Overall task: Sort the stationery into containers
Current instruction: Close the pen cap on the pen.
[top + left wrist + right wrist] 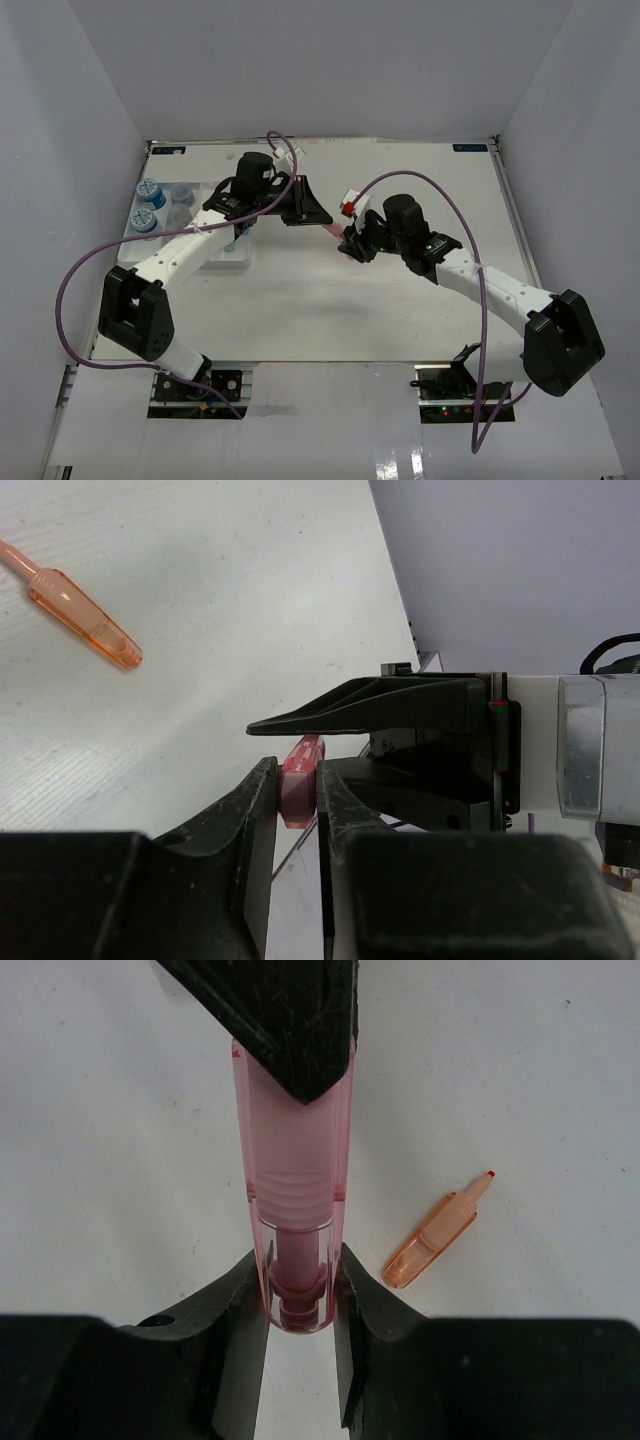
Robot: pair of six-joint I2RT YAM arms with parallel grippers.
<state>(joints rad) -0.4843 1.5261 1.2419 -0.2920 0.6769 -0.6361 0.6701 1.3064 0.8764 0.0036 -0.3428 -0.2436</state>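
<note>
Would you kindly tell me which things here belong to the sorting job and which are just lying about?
Job:
pink marker
orange marker
white tray
blue-lidded jars
clear grey jar

Lying about:
purple cable
blue label

We see a translucent pink marker (295, 1160), whitish at its ribbed middle, and a translucent orange marker (432, 1243) with a small red tip. Both stand out against the plain white table (400, 300), while the left gripper (298, 785) and right gripper (300, 1290) are black. We note that the arms (180, 255) are white with black joints and purple cables (70, 290), with a red spot (349, 208) near the right wrist. We also make out blue-lidded jars (148, 190), greyish clear jars (183, 193), a white tray (230, 262) and pale grey walls (320, 60).
</note>
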